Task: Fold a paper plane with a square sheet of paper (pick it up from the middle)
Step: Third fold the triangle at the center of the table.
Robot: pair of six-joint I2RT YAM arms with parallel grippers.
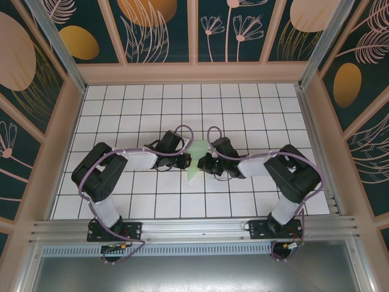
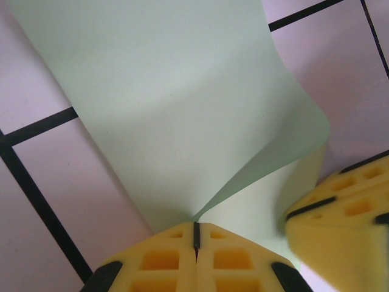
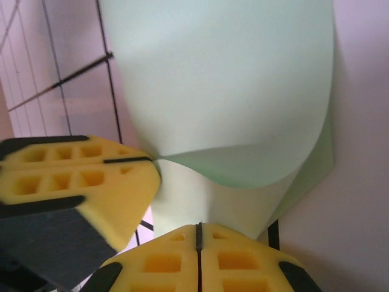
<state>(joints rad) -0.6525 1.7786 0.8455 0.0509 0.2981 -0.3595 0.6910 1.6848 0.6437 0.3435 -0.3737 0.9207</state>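
**Q:** What is the biggest thing around you?

**A:** A white table (image 1: 121, 103) ruled in black squares, boxed in by patterned walls (image 1: 158, 30). My two arms reach in from its near edge. The left arm (image 1: 115, 167) and the right arm (image 1: 285, 173) are both bent inward, so their ends nearly meet at the middle.

**Q:** Where is the paper?

**A:** The paper (image 1: 196, 159) is at the table's centre, right between my arm ends, and it is pale mint green. From above it looks like a narrow strip, wider at the far end and tapering toward me. Close up it is not flat. One layer curls over another in a soft rounded bend, not a pressed crease.

**Q:** And your grippers?

**A:** My left gripper (image 2: 196, 234) is closed, its yellow pads (image 2: 161, 258) pressed together. The curl runs down into the seam between them, so I am pinching the paper. My right gripper (image 3: 199, 234) is closed the same way, with the lower layer running into its seam. The two sit just beside each other, tips angled together.

**Q:** Is the paper lifted off the table?

**A:** I cannot tell.
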